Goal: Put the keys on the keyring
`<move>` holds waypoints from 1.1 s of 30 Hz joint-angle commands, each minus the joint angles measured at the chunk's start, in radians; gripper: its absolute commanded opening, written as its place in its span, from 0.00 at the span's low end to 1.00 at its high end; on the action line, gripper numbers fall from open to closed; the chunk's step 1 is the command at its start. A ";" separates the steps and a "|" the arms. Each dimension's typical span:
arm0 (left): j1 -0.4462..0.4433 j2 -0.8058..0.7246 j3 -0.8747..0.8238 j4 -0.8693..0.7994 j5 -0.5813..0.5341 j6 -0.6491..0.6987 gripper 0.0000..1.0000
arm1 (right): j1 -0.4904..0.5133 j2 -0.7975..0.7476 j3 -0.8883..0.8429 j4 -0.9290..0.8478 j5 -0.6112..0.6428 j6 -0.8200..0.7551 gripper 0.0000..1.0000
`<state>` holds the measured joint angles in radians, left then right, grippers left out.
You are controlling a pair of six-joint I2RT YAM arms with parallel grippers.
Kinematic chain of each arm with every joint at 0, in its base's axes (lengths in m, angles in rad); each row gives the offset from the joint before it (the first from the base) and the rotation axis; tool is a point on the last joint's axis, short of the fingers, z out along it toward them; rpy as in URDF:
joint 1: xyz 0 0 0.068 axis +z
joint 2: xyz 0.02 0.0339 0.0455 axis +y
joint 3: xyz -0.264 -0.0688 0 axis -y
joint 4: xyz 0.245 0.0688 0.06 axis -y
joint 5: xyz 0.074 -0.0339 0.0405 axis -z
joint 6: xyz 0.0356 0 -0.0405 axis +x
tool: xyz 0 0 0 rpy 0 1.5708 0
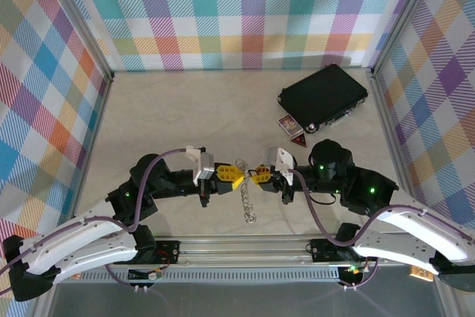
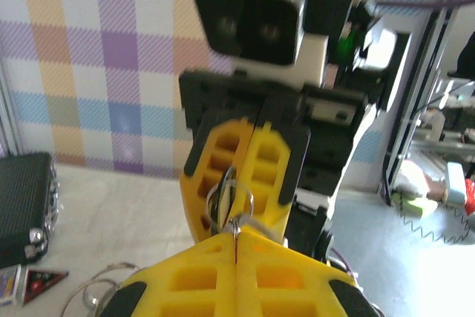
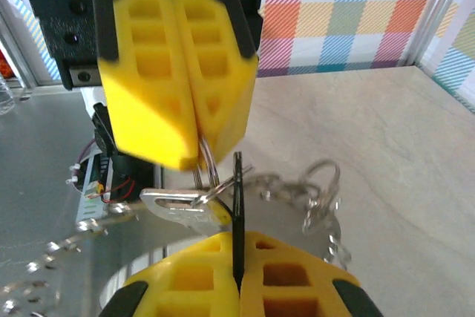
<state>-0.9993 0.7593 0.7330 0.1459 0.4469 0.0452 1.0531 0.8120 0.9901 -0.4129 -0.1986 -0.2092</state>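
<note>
left hand (image 1: 237, 176): clenched on the keyring (image 1: 247, 202) at its ring | right hand (image 1: 257, 176): clenched on the key (image 3: 178, 202) head, blade beside the ring | place: hands stood tip to tip above near-centre tabletop (image 1: 185, 116), chain hung below

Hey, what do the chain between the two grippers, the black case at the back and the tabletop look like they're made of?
Chain: metal, silvery and shiny, with separate links glinting.
Case: probably hard plastic or a fabric-covered shell, matte black with bright metal fittings.
Tabletop: pale stone-look surface, likely laminate, faintly veined.
</note>
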 commanded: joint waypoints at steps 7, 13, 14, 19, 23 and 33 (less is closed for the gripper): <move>-0.002 0.022 0.063 -0.081 -0.013 0.070 0.00 | 0.000 -0.001 0.051 -0.061 0.047 -0.044 0.00; -0.002 0.012 0.057 -0.104 -0.048 0.077 0.00 | -0.001 -0.001 0.071 -0.089 0.070 -0.059 0.00; -0.002 0.009 0.053 -0.104 -0.057 0.078 0.00 | 0.000 -0.001 0.074 -0.095 0.073 -0.061 0.00; -0.001 -0.013 0.030 -0.099 -0.092 0.071 0.25 | 0.000 0.010 0.096 -0.126 0.096 -0.070 0.00; -0.002 -0.015 0.018 -0.094 -0.106 0.065 0.39 | 0.000 0.035 0.118 -0.156 0.114 -0.069 0.00; -0.001 -0.051 -0.050 -0.040 -0.133 0.026 0.56 | 0.000 0.109 0.175 -0.236 0.157 -0.065 0.00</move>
<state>-0.9993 0.7330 0.7010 0.0578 0.3305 0.0895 1.0531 0.9134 1.1194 -0.6342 -0.0589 -0.2710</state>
